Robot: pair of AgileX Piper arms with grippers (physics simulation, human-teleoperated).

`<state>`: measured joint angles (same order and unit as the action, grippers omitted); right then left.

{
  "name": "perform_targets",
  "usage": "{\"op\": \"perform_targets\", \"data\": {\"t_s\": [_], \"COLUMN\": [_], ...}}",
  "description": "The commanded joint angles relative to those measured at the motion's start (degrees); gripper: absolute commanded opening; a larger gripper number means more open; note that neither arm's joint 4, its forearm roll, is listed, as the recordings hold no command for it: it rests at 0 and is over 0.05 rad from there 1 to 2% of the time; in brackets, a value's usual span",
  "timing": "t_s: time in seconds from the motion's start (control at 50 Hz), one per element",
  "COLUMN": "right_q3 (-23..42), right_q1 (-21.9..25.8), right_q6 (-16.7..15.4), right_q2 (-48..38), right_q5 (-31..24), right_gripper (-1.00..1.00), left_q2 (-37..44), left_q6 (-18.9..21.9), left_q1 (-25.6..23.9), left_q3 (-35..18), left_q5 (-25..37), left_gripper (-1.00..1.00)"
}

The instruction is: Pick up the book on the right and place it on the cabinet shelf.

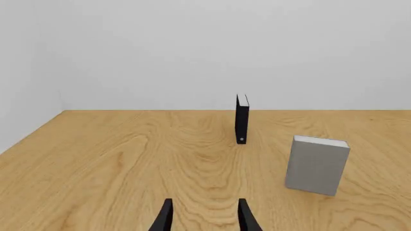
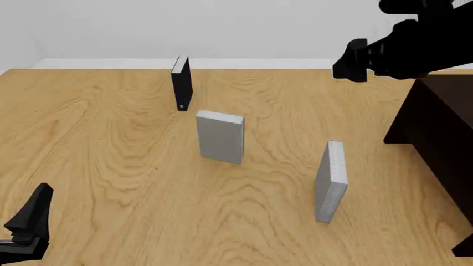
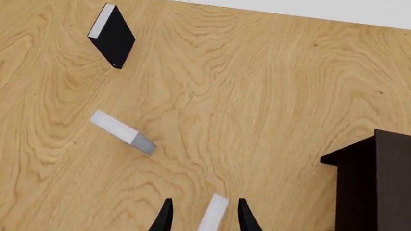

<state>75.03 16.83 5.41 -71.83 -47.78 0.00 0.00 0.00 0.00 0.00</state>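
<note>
The book (image 2: 331,182), light grey and slim, stands upright on the table's right side; from above it shows as a pale strip (image 3: 214,214). My right gripper (image 3: 205,204) hangs high above it, open, holding nothing, with the book seen between its fingers far below. The dark cabinet (image 2: 440,130) stands at the right edge, also seen from above (image 3: 376,183); its shelf is hidden. My left gripper (image 1: 204,214) is open and empty, low at the table's near left (image 2: 28,224).
Another grey book (image 2: 220,137) stands mid-table, also in the wrist views (image 1: 316,164) (image 3: 122,131). A black book (image 2: 181,83) stands behind it (image 1: 242,119) (image 3: 113,35). The right arm (image 2: 391,47) reaches over the cabinet's far corner.
</note>
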Motion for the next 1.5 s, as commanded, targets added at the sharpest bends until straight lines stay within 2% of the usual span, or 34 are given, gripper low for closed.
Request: {"op": "perform_targets", "data": {"t_s": [0.02,0.32,0.6,0.76,0.98,1.5], "right_q3": [-3.21,-7.57,-11.88,-14.32,-17.03,-21.03], "right_q1": [-0.87,-2.09,-1.57,-0.7,-1.14,-0.83], "right_q6": [-0.48,-1.29,-0.94,0.27,-0.05,0.55], "right_q2": [0.01,-0.38,-0.32,-0.34,-1.02,-5.1], "right_q5": [2.61,6.34,9.42,10.97,13.55,19.17], "right_gripper": [1.0,1.0,1.0,1.0,1.0,1.0], "left_q2": [0.0,0.0,0.0,0.0,0.0,0.0], "left_q6": [0.0,0.0,0.0,0.0,0.0,0.0], "left_q1": [0.0,0.0,0.0,0.0,0.0,0.0], "left_q3": [0.0,0.0,0.0,0.0,0.0,0.0], "left_q5": [0.0,0.0,0.0,0.0,0.0,0.0], "left_gripper": [1.0,1.0,1.0,1.0,1.0,1.0]}}
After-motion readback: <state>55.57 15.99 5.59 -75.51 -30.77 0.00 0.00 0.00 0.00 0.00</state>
